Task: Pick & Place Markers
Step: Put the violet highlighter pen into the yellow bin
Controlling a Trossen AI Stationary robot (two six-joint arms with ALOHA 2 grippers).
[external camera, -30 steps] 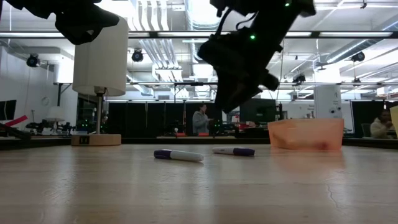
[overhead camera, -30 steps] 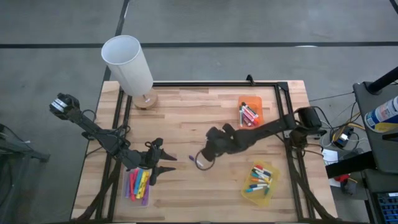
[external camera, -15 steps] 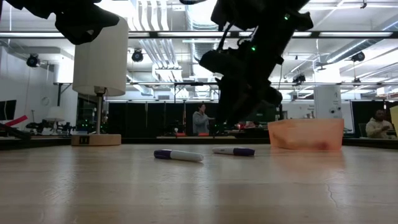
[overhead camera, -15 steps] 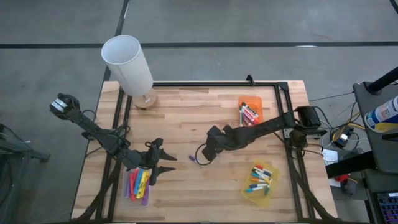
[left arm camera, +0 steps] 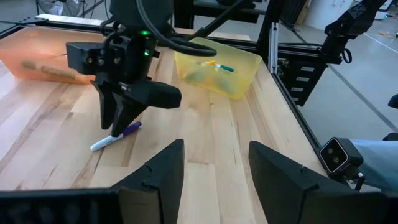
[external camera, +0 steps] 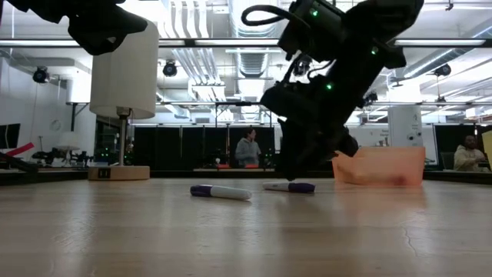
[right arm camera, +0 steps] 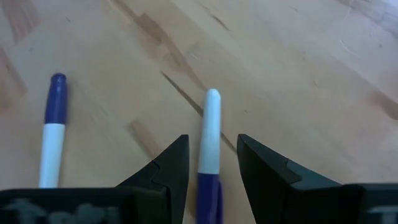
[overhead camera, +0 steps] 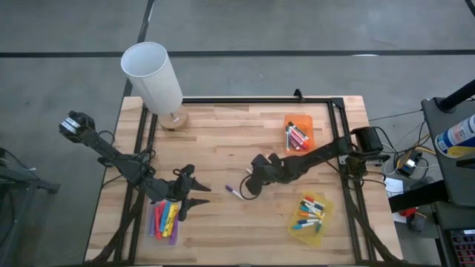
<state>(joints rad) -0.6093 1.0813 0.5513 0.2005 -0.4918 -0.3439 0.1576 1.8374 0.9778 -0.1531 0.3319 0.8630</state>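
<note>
Two white markers with purple caps lie flat on the wooden table near its middle. One marker lies between the fingers of my open right gripper, which slants down just above it; I see no touch. The other marker lies free just to its left. My left gripper hangs open and still above the table's near left, beside a clear bin of markers.
An orange bin with markers stands at the far right, and a yellow bin with markers at the near right. A lamp with a white shade stands at the far left corner. A black frame edges the table.
My right gripper has gone down toward the table and a little toward its right edge, tipping more steeply downward, until its fingers stand astride one marker. Both markers lie where they were. The gap between its fingers looks unchanged.
</note>
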